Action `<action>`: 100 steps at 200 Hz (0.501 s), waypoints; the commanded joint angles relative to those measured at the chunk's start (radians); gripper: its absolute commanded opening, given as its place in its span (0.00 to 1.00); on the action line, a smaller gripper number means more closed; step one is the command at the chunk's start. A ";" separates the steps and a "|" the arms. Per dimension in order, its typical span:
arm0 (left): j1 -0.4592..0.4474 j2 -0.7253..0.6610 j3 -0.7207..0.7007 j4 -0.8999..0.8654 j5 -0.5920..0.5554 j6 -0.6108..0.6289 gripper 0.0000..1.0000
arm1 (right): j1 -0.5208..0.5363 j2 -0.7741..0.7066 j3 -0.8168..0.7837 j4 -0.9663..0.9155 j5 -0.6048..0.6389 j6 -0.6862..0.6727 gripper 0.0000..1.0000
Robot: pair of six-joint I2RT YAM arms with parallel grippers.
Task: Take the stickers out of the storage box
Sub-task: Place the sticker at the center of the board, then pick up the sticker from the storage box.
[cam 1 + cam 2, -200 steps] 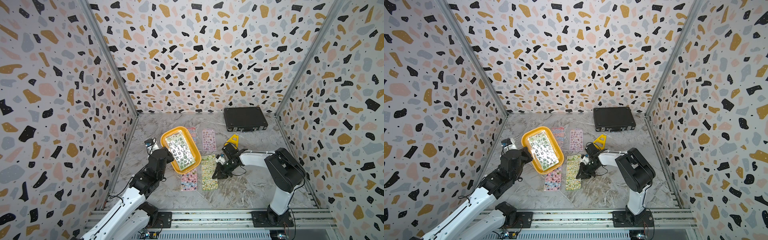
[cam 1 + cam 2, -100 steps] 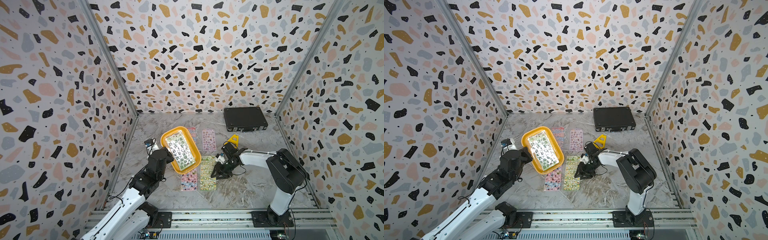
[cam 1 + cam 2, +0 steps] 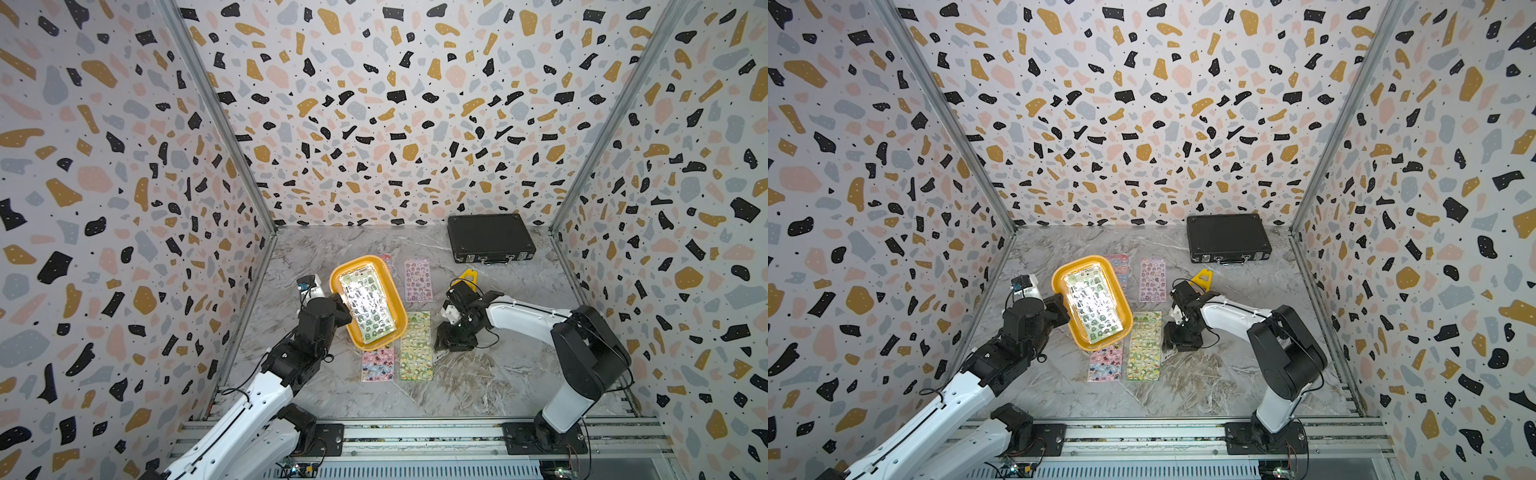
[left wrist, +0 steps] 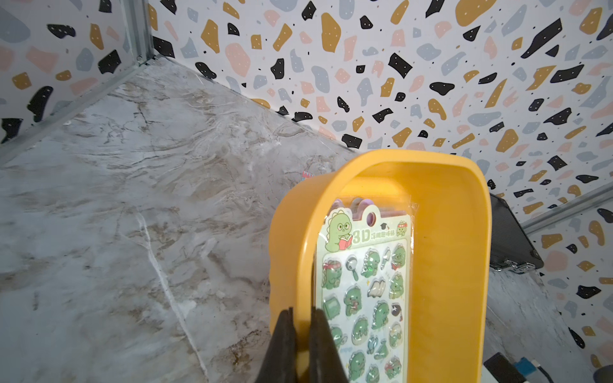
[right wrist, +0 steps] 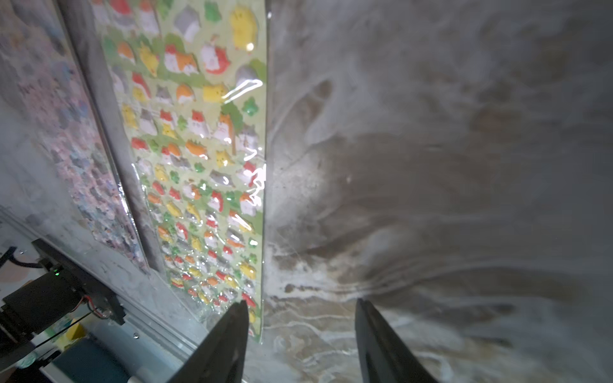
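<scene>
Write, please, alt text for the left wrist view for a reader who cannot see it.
The left pincer is clamped shut on a side wall of a shallow yellow-orange plastic tub, which holds a green dinosaur sticker sheet atop other sheets. Beside it lies grey marbled tabletop, with a black case by the terrazzo-patterned wall.

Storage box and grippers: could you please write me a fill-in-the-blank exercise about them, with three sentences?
1. The left gripper is ___ (open/shut) on the rim of the storage box.
2. The right gripper is ___ (open/shut) at the edge of the yellow-green sheet.
3. The stickers in the storage box show green ___.
Missing words: shut; open; dinosaurs.
</scene>
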 commanded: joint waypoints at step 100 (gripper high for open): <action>-0.064 0.204 0.108 0.139 0.231 0.104 0.00 | 0.206 -0.478 -0.057 0.258 0.136 0.132 0.50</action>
